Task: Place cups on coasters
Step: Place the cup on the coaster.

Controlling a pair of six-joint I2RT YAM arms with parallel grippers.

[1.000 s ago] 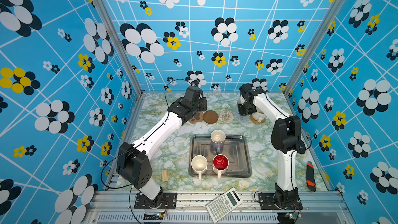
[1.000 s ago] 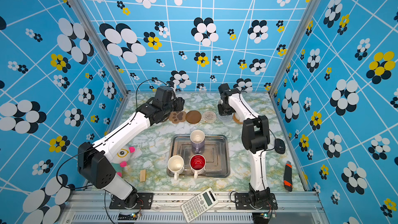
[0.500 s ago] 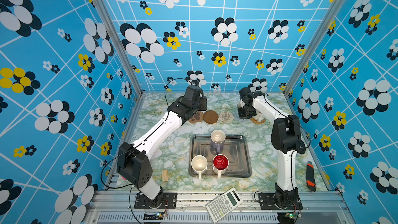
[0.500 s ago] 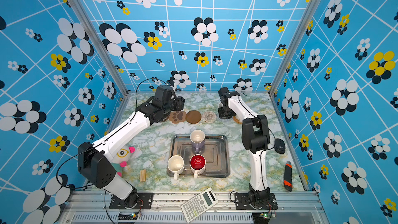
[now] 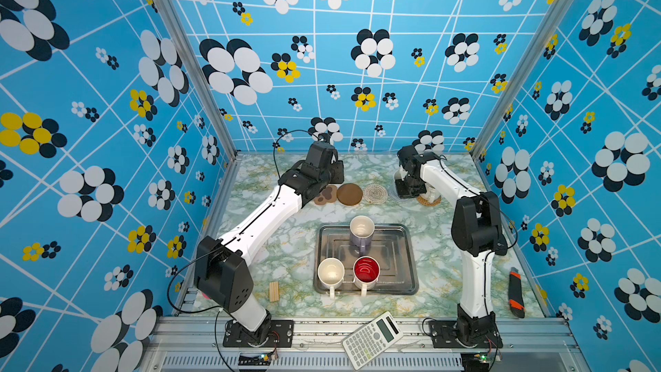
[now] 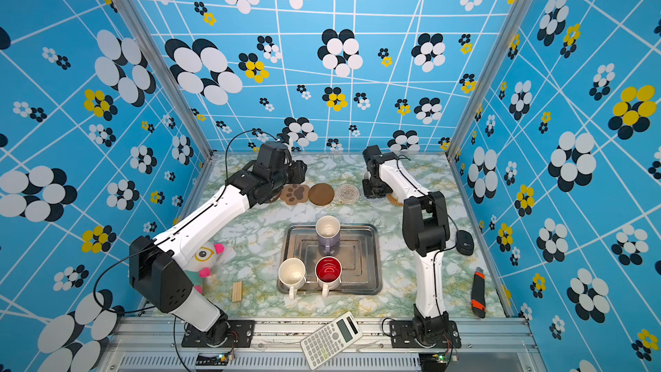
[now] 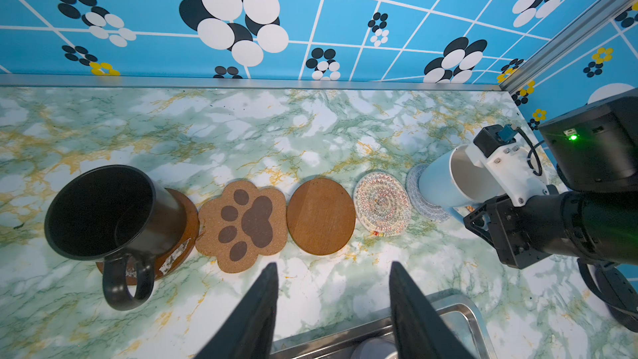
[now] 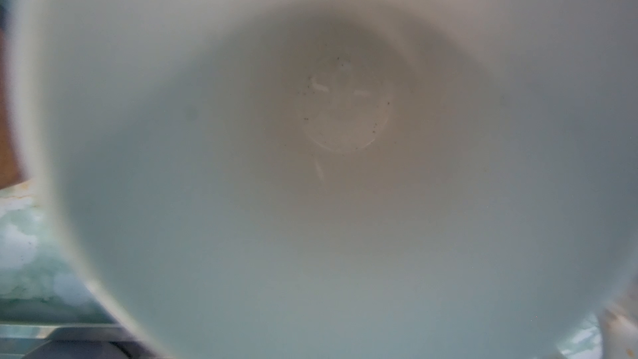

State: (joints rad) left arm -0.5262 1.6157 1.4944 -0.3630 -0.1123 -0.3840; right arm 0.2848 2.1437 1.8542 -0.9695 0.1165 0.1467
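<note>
R arm moved a little, down and forward; L arm stays put. Black mug sits on a brown mat at the row's 9 o'clock end. L gripper: jaws half open, empty. Paw mat, brown disc, cream mat lie next. R gripper: jaws pinch the rim of the light blue mug on the grey-blue mat, toward 3 o'clock. 3 mugs stand in the tray at 6 o'clock.

Random stuff on the marble surface: metal tray in the middle, wooden block left of it, plush toy far left, mouse and box cutter right, calculator on the front rail.
</note>
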